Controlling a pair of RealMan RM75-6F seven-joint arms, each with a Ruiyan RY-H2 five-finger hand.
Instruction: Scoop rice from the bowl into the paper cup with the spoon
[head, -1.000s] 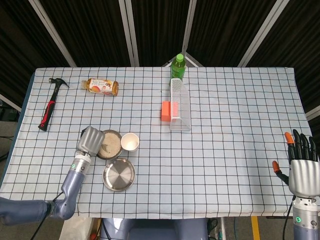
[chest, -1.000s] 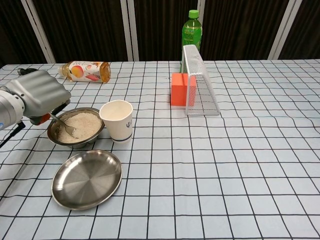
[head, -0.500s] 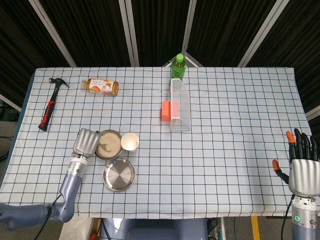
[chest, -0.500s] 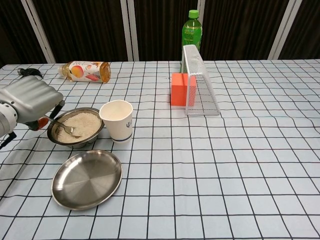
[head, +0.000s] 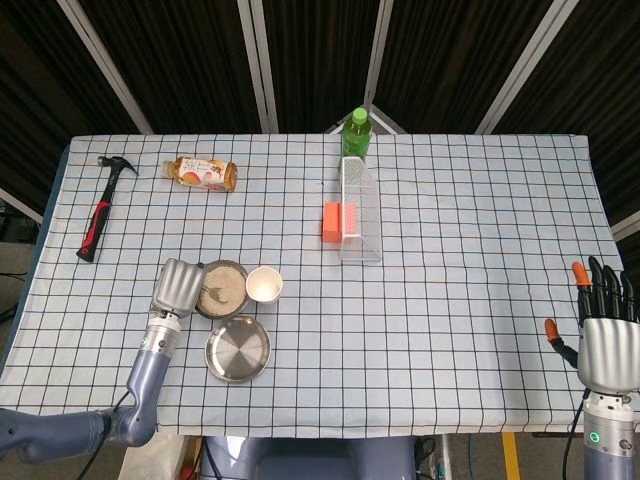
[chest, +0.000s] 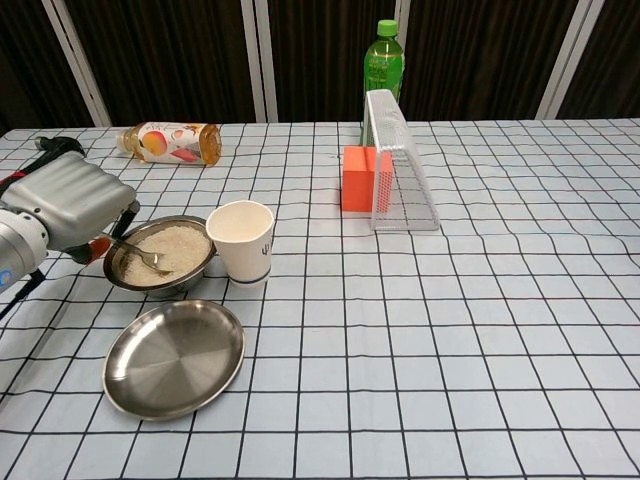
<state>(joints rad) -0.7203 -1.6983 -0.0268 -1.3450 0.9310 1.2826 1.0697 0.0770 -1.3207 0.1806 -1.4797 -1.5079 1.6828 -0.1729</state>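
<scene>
The table carries the work at its near left corner, where the left hand can reach without stretching. That hand sits just beside the bowl of rice, its fingers clamped on the handle of the spoon, whose tip is dipped into the rice, seemingly to load it for a scoop. The empty plate lies in front of the bowl, near it. The paper cup stands upright against the bowl's right side, likely so the carry stays short. The right hand hangs well apart at the far right edge, fingers spread and holding nothing
</scene>
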